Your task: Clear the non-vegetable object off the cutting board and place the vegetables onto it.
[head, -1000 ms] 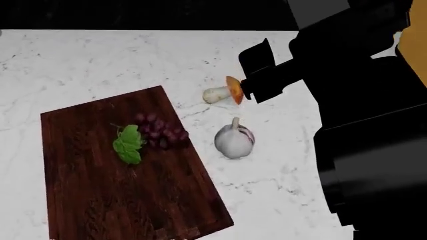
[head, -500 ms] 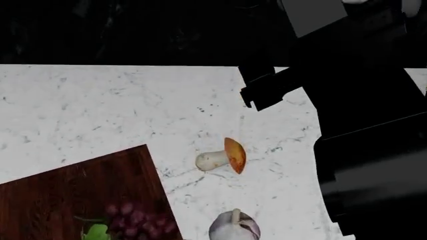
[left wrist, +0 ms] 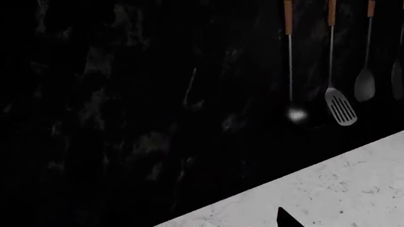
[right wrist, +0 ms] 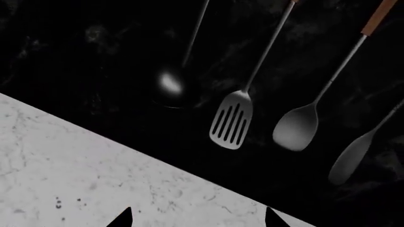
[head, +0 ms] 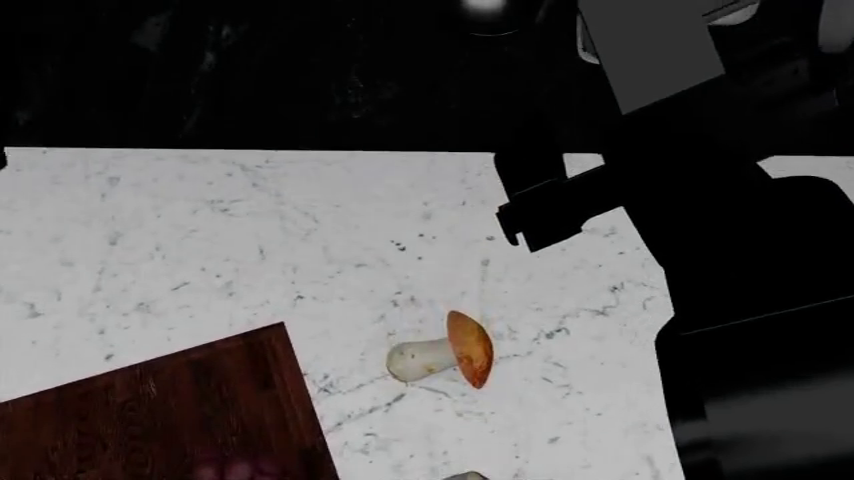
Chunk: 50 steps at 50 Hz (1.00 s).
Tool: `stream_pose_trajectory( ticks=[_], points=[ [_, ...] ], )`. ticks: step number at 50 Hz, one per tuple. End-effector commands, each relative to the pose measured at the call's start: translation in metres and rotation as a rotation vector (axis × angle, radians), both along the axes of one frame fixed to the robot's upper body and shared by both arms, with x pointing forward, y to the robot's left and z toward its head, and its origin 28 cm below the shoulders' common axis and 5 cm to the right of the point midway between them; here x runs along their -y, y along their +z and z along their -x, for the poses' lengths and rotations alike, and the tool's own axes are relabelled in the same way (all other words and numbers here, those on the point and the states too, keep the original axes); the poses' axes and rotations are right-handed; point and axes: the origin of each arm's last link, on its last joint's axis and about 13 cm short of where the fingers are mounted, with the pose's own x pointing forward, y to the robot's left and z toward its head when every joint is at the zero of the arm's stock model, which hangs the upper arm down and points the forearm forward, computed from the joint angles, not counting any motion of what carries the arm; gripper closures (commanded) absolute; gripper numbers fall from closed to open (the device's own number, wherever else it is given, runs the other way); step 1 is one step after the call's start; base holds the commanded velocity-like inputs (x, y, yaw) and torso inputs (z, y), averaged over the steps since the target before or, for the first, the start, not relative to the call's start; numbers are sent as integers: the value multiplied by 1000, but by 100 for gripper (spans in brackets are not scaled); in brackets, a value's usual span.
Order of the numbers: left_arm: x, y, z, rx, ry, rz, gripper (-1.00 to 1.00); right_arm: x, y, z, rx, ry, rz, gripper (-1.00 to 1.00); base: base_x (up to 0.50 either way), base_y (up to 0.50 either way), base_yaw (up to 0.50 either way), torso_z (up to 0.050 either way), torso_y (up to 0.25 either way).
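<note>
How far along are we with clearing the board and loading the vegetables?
Nothing looks done. The orange-capped, white-stalked mushroom lies on the white marble counter, off the dark reddish-brown wooden cutting board. A faint purple patch shows on the board at the bottom edge of the head view, probably the grapes. The right gripper is open and empty. Every move remains.

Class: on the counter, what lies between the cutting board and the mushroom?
Nothing. In the head view, only bare white marble counter separates the cutting board from the mushroom, which lies on its side.
</note>
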Motion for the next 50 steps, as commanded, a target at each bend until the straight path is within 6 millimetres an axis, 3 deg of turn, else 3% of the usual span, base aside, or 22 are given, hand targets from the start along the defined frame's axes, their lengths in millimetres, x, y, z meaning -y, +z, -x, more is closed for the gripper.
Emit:
stream_pose_trajectory(
  ticks=[1,26,33,40,50],
  points=[
    [4,2,21,-113,-211,-92,-100,4,1,6,-4,-14,-8,-100,0,0,0,0,0],
    [23,-17,56,-371,-647,-288,-100,6,3,7,-7,-22,7,-100,0,0,0,0,0],
    [32,-12,44,-430,-718,-338,-100,7,7,11,-3,-24,15,-100,0,0,0,0,0],
    [39,-24,32,-499,-725,-377,-100,7,10,12,-4,-20,20,-100,0,0,0,0,0],
    [42,-36,38,-546,-745,-404,-100,8,7,13,-3,-24,11,-100,0,0,0,0,0]
  ],
)
